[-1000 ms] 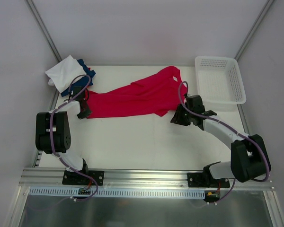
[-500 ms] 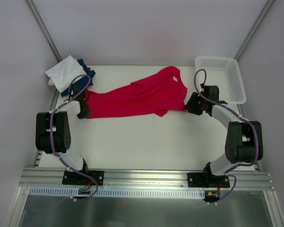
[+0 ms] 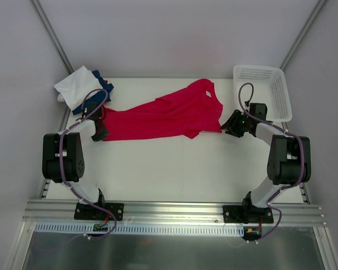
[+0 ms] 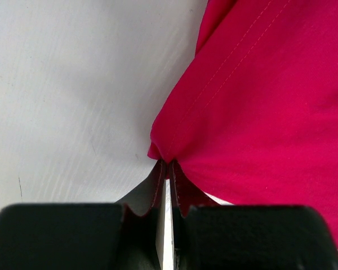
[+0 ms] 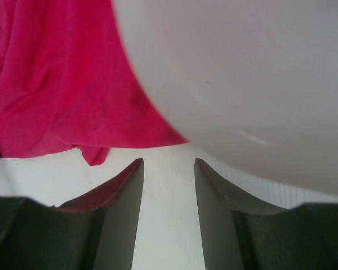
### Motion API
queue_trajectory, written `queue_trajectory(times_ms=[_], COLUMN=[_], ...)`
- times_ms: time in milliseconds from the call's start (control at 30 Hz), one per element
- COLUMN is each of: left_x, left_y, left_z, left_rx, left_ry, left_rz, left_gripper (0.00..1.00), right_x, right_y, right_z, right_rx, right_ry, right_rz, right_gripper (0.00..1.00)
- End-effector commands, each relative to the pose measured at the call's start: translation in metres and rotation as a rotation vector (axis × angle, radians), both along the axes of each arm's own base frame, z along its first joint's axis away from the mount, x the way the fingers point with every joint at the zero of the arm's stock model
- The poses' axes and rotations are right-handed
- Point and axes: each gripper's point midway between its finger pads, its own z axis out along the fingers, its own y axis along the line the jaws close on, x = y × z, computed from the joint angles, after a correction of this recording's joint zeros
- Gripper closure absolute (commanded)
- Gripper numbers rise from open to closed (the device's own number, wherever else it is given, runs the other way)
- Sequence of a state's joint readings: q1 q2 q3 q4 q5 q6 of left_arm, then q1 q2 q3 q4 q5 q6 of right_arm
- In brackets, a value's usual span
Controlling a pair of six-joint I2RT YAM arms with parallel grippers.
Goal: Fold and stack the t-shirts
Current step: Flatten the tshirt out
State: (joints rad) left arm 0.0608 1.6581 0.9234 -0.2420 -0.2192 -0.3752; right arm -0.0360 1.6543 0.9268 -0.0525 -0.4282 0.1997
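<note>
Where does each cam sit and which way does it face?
Top external: high behind the robot, looking down on the table; shows whole left arm, right arm, left pincer, right pincer.
Left wrist: on the left wrist, facing along its shut fingers pinching the red t-shirt.
Right wrist: on the right wrist, facing out between open fingers towards the table.
Shared: all three show the red t-shirt.

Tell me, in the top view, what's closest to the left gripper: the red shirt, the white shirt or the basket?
1. red t-shirt: its corner is pinched in the left gripper.
2. white t-shirt: back-left corner.
3. white lattice basket: far right.
</note>
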Motion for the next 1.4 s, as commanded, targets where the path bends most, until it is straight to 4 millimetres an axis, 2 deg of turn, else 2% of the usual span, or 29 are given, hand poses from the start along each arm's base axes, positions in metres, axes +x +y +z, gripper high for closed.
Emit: queue_trajectory(times_ms=[0, 133, 267, 400, 767, 800, 1067, 1367], left_x=[-0.007, -0.006, -0.006, -0.006, -0.005, -0.005, -0.005, -0.005], left_y=[0.009, 0.008, 0.008, 0.008, 0.008, 0.008, 0.008, 0.008], left_z=[0.003, 0.003, 0.003, 0.004, 0.003, 0.004, 0.003, 0.003], left_rx=[0.028, 0.028, 0.026, 0.027, 0.026, 0.026, 0.024, 0.025], left_ry=[0.024, 0.024, 0.026, 0.023, 0.023, 0.023, 0.024, 0.023], left_rz=[0.030, 0.029, 0.027, 0.027, 0.026, 0.026, 0.025, 0.022], left_gripper=[1.00, 1.00, 1.00, 1.00, 1.00, 1.00, 1.00, 1.00], right_x=[0.015, 0.011, 0.009, 0.012, 0.028, 0.030, 0.045, 0.038], right_y=[0.006, -0.007, -0.022, -0.024, -0.019, -0.009, 0.007, 0.020], right_z=[0.006, -0.006, -0.002, -0.004, -0.008, -0.007, -0.004, -0.014], right_rx=[0.070, -0.016, -0.113, -0.132, -0.197, -0.195, -0.190, -0.183], right_ry=[-0.027, 0.010, 0.006, -0.001, -0.021, -0.027, -0.044, -0.024], right_rz=[0.019, -0.013, -0.025, -0.028, -0.007, 0.015, 0.046, 0.074], right_gripper=[0.55, 0.55, 0.55, 0.55, 0.55, 0.55, 0.55, 0.55])
